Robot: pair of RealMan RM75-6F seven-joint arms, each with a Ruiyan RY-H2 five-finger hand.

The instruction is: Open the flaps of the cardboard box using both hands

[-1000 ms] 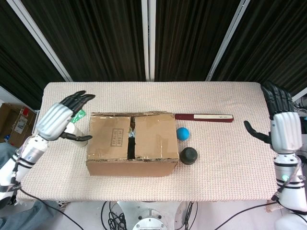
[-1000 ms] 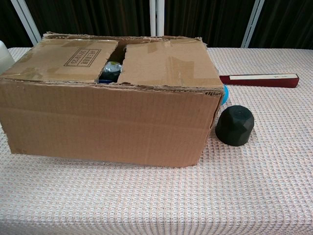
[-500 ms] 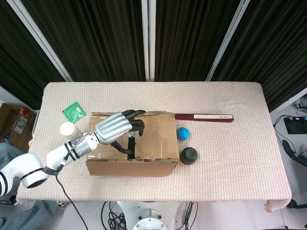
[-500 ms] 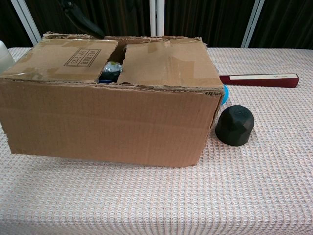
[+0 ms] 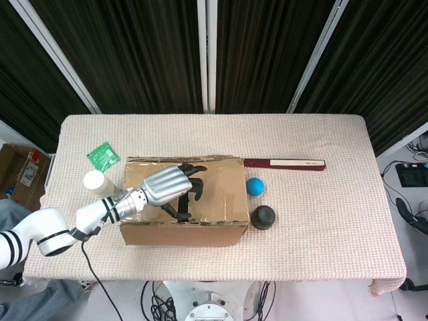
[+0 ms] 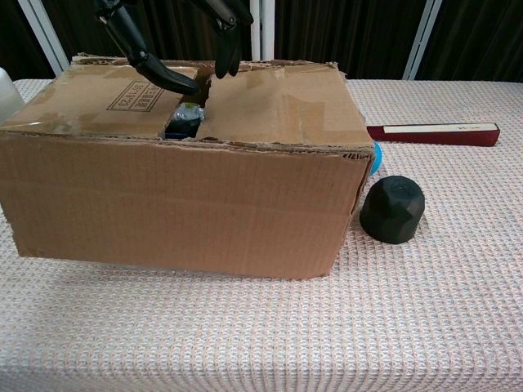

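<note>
The cardboard box [image 5: 184,199] sits mid-desk, its seam running near to far; the left robot hand [image 5: 168,185] hovers right over that seam, fingers spread and holding nothing, tips pointing down at the gap; the right robot hand is out of view

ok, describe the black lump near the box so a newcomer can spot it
Start at the cardboard box in the middle of the table. Off its front right corner sits the black lump, apart from the box. It is dark, faceted and dome-shaped, unlike the blue ball behind it.
</note>
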